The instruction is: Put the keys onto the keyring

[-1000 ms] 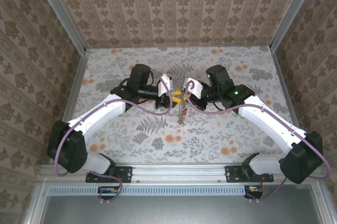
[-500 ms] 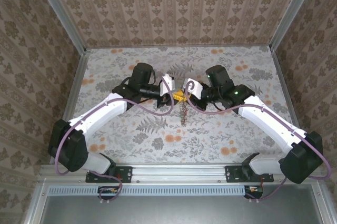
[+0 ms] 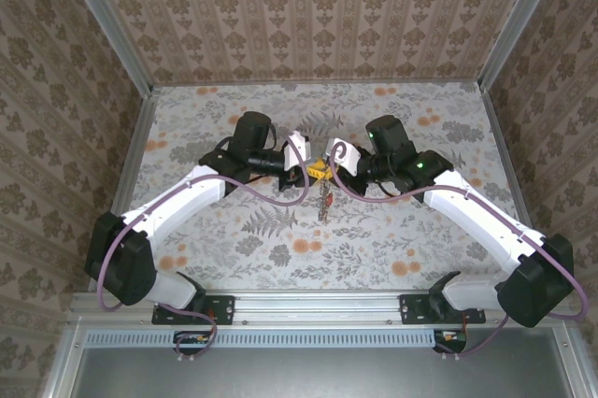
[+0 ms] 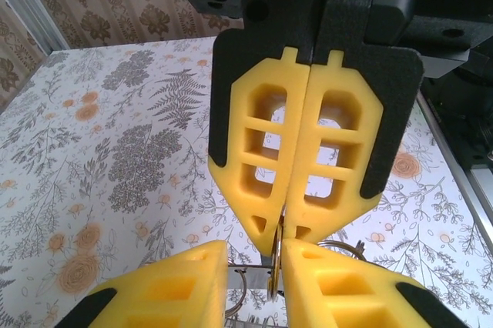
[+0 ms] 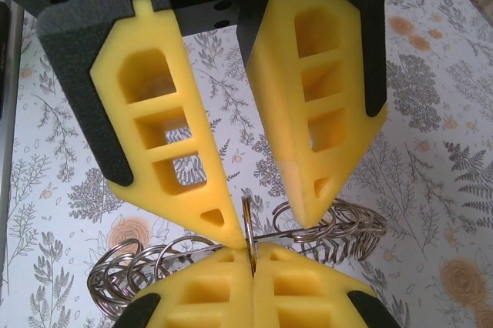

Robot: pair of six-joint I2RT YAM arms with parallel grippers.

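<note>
Over the middle of the table my two grippers meet tip to tip. My right gripper (image 5: 252, 255) (image 3: 324, 169) is shut on the keyring (image 5: 246, 220), a thin metal ring seen edge-on, crossed by a wire carrying several small split rings (image 5: 339, 228). My left gripper (image 4: 254, 255) (image 3: 308, 172) is open, its yellow fingers (image 5: 166, 135) standing either side of the keyring (image 4: 275, 266) with a gap on the left. The ring lies against its right finger. The keys (image 3: 324, 200) hang in a small bunch with red bits just below the grippers.
The table (image 3: 402, 239) has a floral print and is walled by patterned panels at the left, back and right. Both arm bases sit on the metal rail (image 3: 318, 305) at the near edge.
My left gripper has edged right toward the right gripper's tips and its jaws have narrowed around the ring. The right gripper has stayed shut in place.
</note>
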